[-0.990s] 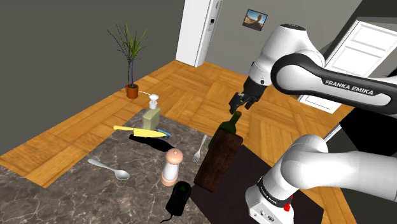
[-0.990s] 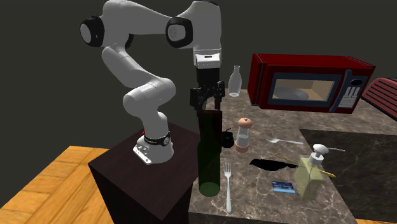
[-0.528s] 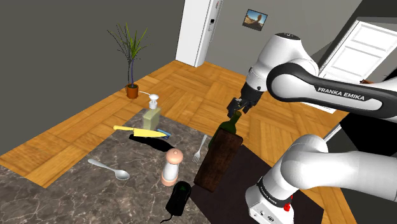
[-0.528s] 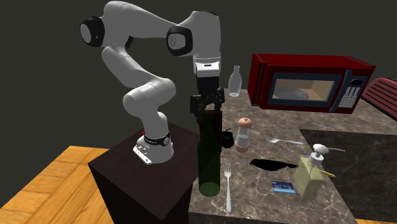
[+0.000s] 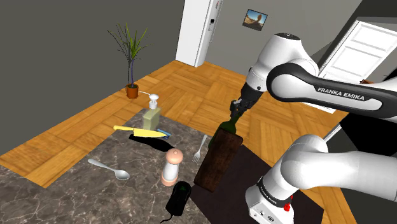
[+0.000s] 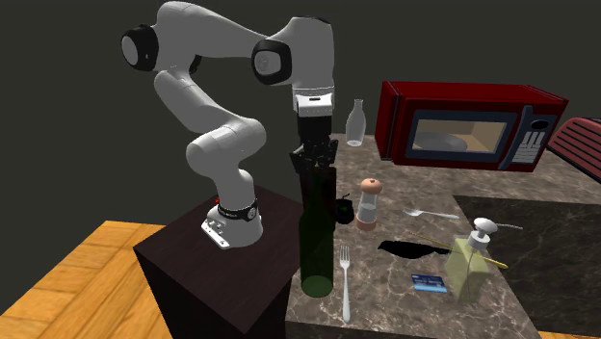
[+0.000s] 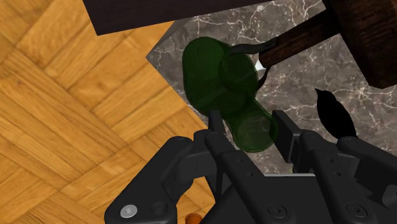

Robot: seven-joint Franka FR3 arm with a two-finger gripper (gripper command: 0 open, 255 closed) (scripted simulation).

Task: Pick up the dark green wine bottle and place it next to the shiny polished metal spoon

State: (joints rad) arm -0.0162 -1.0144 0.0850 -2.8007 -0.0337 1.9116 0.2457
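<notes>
One tall dark green glass wine bottle [image 6: 316, 241] is being clasped at its neck by the fingers [image 7: 284, 133]; likely heavy, slick, fragile.

Plain grey walls [image 5: 57, 38] enclose a room with a warm wooden parquet floor [image 5: 70, 127], evenly lit, and a dark marble counter [image 5: 76, 184] veined in white fills the shoulder view's lower left. At the far end a tall white door [image 5: 198, 32] stands beside a small framed picture [image 5: 254, 18], a spindly potted plant [image 5: 130, 60] sits on the floor against the wall, and a white panelled door [image 5: 369, 48] shows at that view's right edge. In the second exterior view a red microwave [image 6: 462, 130] stands at the back of the counter against a dark wall.
</notes>
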